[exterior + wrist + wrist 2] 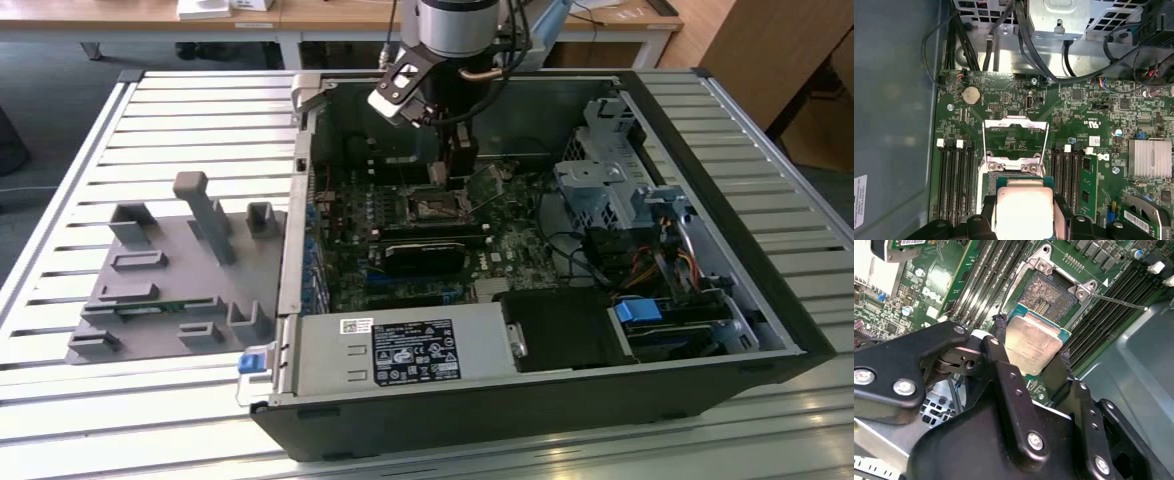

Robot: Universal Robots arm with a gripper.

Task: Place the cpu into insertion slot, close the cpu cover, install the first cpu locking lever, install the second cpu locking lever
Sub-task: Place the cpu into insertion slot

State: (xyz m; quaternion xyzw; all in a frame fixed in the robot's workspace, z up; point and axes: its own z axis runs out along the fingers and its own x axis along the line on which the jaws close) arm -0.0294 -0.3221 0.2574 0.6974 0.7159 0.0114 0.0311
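Slatted metal table (80, 130): carries everything around the insertion slot (1050, 296).
Computer case (534, 410): lies open on its side, walls enclosing the slot.
Grey fixture (160, 290): outside the case, well apart from the slot, toward the exterior view's left.
Arm (454, 30): comes steeply down into the case, wrist pointing at the slot.
Motherboard (1004, 95): green, with long black memory slots flanking the slot.
Gripper (1032, 340): black fingers (1060, 374) pinch the cpu (1031, 347) by opposite edges, just above the slot.
Cpu cover (1015, 121): swung up and back off the slot, leaving it open.
Locking lever (1119, 301): thin wire rod angling away from the slot's corner, apparently unlatched.
Cpu: flat, metal top toward the wrist, not seated.
Relation: slot lies beneath the claw and partly beyond the chip's edge, with its dark centre showing there. The chip's edges look roughly square with the slot's rim.
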